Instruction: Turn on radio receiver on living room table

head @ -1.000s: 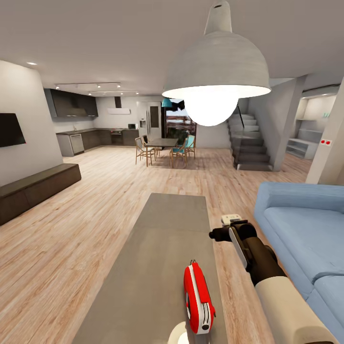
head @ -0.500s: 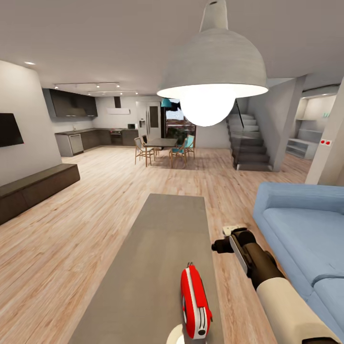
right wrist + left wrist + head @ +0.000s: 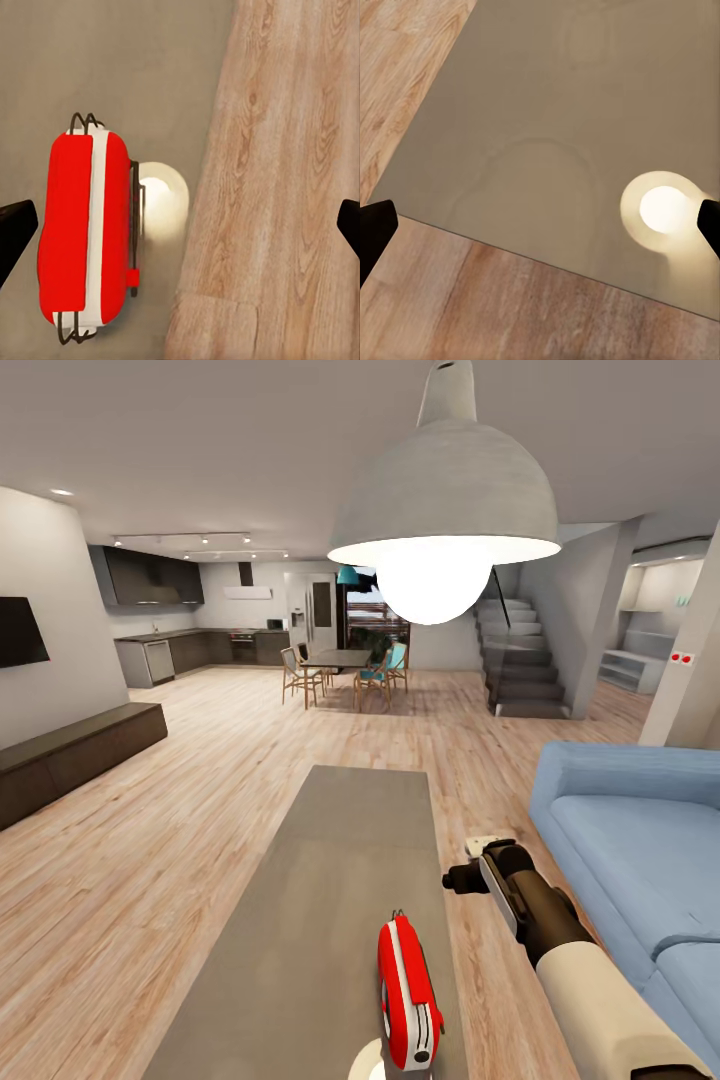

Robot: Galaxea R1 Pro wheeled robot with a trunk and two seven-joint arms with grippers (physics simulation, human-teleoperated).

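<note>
In the head view, a dark low cabinet (image 3: 75,755) sits at the left. The long grey bench (image 3: 330,890) runs up the middle of the wood floor (image 3: 150,880). The red radio receiver (image 3: 408,1005) stands on the bench near the bottom of the frame. A big white lamp (image 3: 445,510) hangs at the top. The right arm (image 3: 560,950) reaches up at the lower right, beside the blue sofa (image 3: 640,850).

The left wrist view shows the left pincer (image 3: 540,225) spread wide over the bench corner, with a bright lamp glow on the glossy top.

The right wrist view shows the right pincer (image 3: 180,232) spread wide, holding nothing. The radio receiver sits at the left of that frame, showing its white band and wire handle (image 3: 84,120).
</note>
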